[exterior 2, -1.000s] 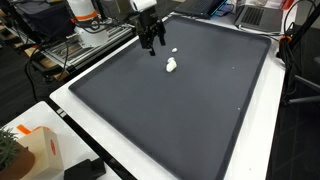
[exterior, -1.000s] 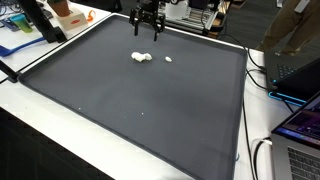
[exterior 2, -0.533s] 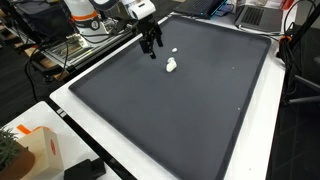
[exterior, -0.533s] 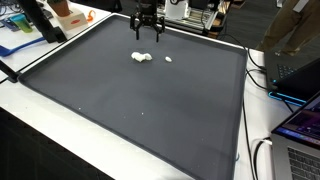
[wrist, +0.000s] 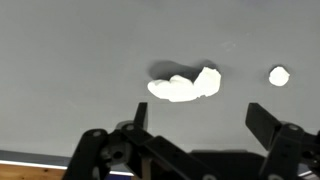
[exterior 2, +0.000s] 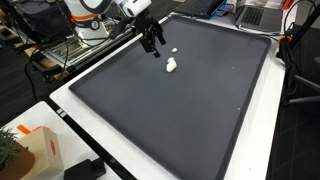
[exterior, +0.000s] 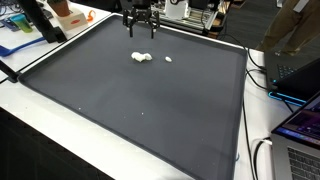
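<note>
A crumpled white lump [exterior: 141, 57] [exterior 2: 171, 66] [wrist: 186, 85] lies on the dark mat [exterior: 140, 95] [exterior 2: 190, 100] near its far side. A smaller white bit [exterior: 168, 59] [exterior 2: 175, 51] [wrist: 279, 75] lies apart from it. My gripper [exterior: 142, 31] [exterior 2: 155, 44] [wrist: 200, 118] hangs above the mat's far edge, beside the lump and not touching it. Its jaws stand wide open with nothing between them. In the wrist view the lump lies just beyond the fingertips.
A white table edge [exterior 2: 75, 105] frames the mat. Laptops and cables [exterior: 295, 100] sit at one side. An orange and white box [exterior 2: 40, 150] and a plant stand at a corner. Clutter and blue items [exterior: 20, 25] lie beyond the mat.
My gripper has drawn back and up a little toward the mat's far edge, away from the white lump. Its jaws stay open. The lump and the small bit have not moved.
</note>
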Controlling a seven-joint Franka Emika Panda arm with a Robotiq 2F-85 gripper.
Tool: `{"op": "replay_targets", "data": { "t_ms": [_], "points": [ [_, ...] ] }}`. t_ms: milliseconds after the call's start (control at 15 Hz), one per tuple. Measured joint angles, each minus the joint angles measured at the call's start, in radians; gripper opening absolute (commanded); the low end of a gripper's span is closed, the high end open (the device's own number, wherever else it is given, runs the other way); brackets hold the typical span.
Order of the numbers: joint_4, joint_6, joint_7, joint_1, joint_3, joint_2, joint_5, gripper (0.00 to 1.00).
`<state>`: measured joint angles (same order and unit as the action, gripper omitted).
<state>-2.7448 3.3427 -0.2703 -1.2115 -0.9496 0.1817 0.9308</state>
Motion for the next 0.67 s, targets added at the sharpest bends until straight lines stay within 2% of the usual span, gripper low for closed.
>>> {"op": "replay_targets", "data": {
  "t_ms": [267,667],
  "points": [
    [-0.001,0.087,0.134,-0.001,0.055,0.060,0.072,1.00],
    [0.019,0.167,0.314,-0.027,0.151,0.250,0.268,1.00]
  ]
}}
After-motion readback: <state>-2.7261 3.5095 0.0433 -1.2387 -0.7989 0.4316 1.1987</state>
